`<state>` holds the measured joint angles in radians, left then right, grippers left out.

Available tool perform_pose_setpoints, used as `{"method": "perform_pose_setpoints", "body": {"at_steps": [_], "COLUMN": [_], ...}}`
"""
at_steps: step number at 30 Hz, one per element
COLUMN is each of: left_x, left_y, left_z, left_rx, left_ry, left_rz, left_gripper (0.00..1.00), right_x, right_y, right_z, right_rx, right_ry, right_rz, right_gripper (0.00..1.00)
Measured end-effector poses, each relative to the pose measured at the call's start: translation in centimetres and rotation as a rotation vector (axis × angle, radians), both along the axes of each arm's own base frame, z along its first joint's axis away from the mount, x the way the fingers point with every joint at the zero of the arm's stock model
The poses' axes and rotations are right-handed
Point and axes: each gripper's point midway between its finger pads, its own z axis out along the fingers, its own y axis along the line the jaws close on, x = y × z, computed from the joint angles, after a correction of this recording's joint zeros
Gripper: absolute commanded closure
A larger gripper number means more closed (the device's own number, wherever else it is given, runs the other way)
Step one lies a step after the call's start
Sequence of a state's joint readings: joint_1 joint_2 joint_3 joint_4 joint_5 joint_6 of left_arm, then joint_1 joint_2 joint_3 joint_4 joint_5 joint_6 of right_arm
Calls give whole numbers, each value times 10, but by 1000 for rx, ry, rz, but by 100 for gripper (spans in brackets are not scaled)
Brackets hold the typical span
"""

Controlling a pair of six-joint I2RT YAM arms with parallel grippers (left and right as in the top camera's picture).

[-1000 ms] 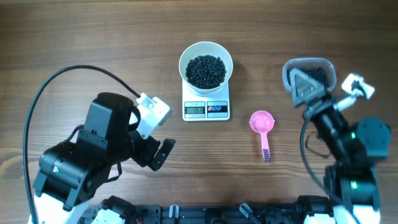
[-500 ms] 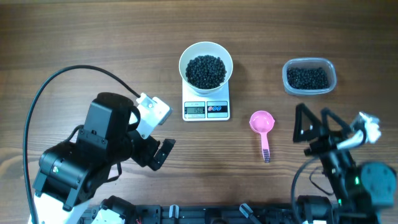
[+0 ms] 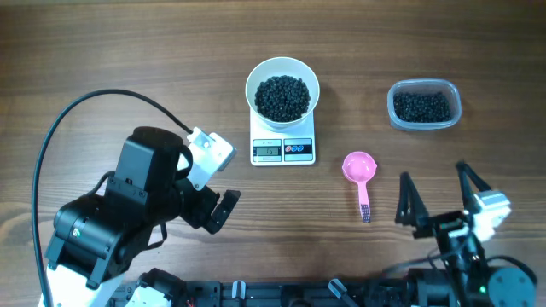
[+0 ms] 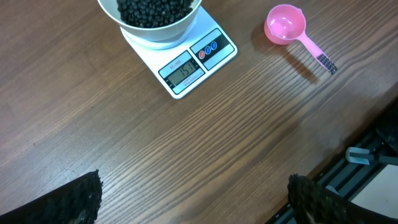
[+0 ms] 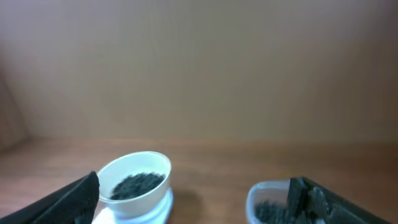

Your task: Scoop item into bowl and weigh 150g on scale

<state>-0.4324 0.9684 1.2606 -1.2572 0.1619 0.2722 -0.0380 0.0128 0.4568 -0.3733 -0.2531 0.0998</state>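
1. In the overhead view you see the white bowl [image 3: 251,89] standing on the scale [image 3: 283,150], at the far middle of the wooden table [image 3: 128,51]. The black beans [image 3: 282,96] fill the bottom of the bowl as a dark heap.
2. To the right of the scale lies a pink scoop [image 3: 359,167], empty, with its handle pointing to the near edge. Further right and well apart stands a clear plastic tub [image 3: 392,107] with more beans inside.
3. The left gripper [image 3: 220,207] is at the near left side, away from the scale, and touches nothing. The right gripper [image 3: 437,201] is at the near right edge, with its two fingers spread wide and nothing between them.
4. In the left wrist view you look down on the bowl and the scale from the near side. The display of the scale is lit with digits, but they are too small for you to read surely. The scoop lies at the upper right. The two fingertips [image 4: 71,200] stand far apart at the bottom corners, with only bare wood between them, so this gripper is released.
5. The right wrist view is blurred. You see the bowl with beans at the lower left and the tub at the lower right. The dark fingers [image 5: 69,199] are wide apart at both bottom corners and grasp nothing.
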Motion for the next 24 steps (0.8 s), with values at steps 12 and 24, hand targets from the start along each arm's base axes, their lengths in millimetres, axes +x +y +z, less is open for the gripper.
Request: {"method": "perform_pose_setpoints", "body": {"at_steps": [12, 24], "left_x": [0, 0], "left_y": [0, 0], "left_z": [0, 0], "left_rx": [0, 0], "left_ry": [0, 0], "left_rz": [0, 0], "left_gripper": [0, 0], "right_x": [45, 50], "right_y": [-2, -3], "right_z": [-74, -97], "right_rx": [-130, -129], "right_ry": [-82, -39], "right_rz": [-18, -15], "right_gripper": [0, 0]}}
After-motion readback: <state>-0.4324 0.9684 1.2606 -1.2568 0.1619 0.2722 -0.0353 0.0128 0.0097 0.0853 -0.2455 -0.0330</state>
